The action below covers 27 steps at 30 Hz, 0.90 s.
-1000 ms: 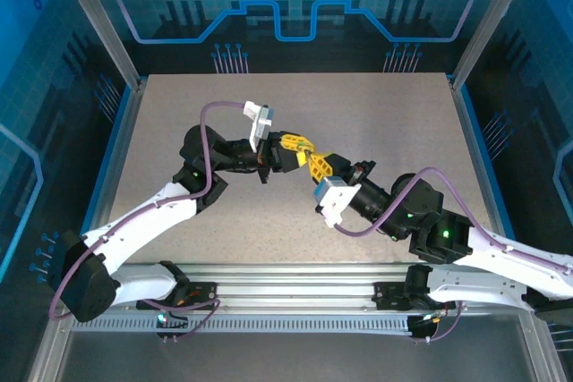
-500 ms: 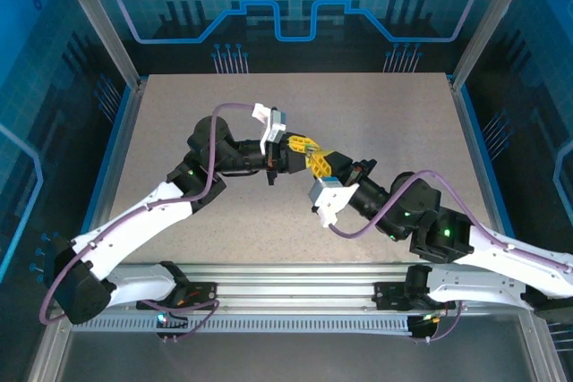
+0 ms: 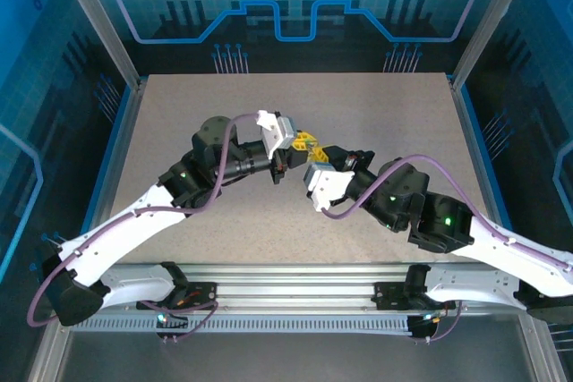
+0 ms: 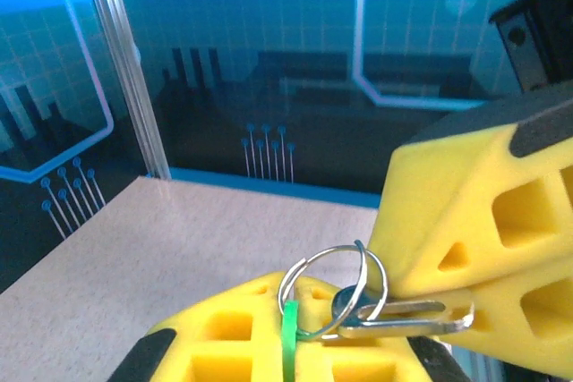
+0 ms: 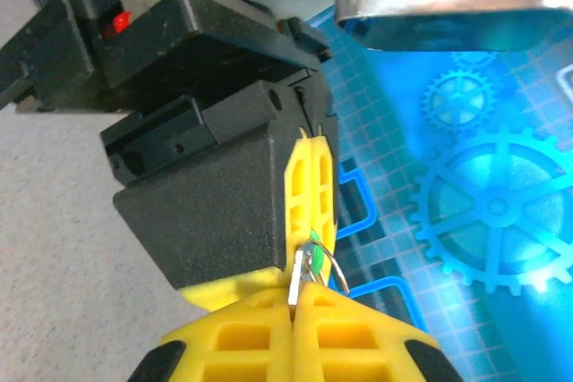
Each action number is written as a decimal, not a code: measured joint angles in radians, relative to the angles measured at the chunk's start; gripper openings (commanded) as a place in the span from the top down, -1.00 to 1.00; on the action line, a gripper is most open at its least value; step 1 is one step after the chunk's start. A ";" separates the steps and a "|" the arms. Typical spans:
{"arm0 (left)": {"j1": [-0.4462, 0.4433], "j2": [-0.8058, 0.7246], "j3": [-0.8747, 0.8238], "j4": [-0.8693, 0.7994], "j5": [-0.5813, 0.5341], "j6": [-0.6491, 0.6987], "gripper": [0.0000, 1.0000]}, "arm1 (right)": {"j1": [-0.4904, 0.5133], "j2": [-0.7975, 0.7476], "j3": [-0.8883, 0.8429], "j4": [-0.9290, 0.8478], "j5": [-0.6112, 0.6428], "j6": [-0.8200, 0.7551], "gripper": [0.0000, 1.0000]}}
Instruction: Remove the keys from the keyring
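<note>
The left hand (image 4: 288, 333) is pressed shut on a green-headed key (image 4: 291, 324), seen edge-on between its fingertips. The right hand (image 5: 294, 315) meets it fingertip to fingertip above the desk (image 3: 179, 114) and pinches the blade of a metal key (image 4: 405, 315). Both keys hang on the ring (image 4: 304, 262), which stands in the small gap between the two hands, just above the left fingertips.

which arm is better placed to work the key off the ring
Right, probably: the right pincer is shut on the silver key, free to twist it off the ring while the left pincer anchors the green piece.
</note>
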 measured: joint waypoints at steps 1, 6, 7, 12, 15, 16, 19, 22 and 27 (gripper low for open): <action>-0.001 0.000 0.000 -0.018 -0.003 0.014 1.00 | -0.003 0.000 0.000 -0.016 -0.008 0.000 1.00; -0.026 0.000 0.000 -0.130 0.021 0.109 1.00 | -0.055 0.005 0.007 -0.076 -0.123 0.011 1.00; -0.050 0.003 0.000 -0.145 0.035 0.118 1.00 | -0.062 0.015 0.011 -0.074 -0.143 0.013 1.00; -0.062 -0.002 -0.006 -0.194 0.049 0.133 1.00 | -0.084 0.021 0.023 -0.127 -0.218 0.027 1.00; -0.063 -0.020 -0.034 -0.179 0.049 0.132 1.00 | -0.087 0.025 0.024 -0.136 -0.244 0.031 1.00; -0.064 -0.030 -0.048 -0.166 0.049 0.130 1.00 | -0.088 0.025 0.024 -0.139 -0.255 0.034 1.00; -0.068 -0.061 -0.090 -0.126 0.050 0.114 1.00 | -0.092 0.023 0.023 -0.141 -0.296 0.038 1.00; -0.071 -0.082 -0.116 -0.084 0.066 0.094 1.00 | -0.099 0.006 0.018 -0.137 -0.341 0.039 1.00; -0.071 -0.100 -0.154 0.014 0.134 0.039 1.00 | -0.106 -0.023 0.017 -0.133 -0.411 0.050 1.00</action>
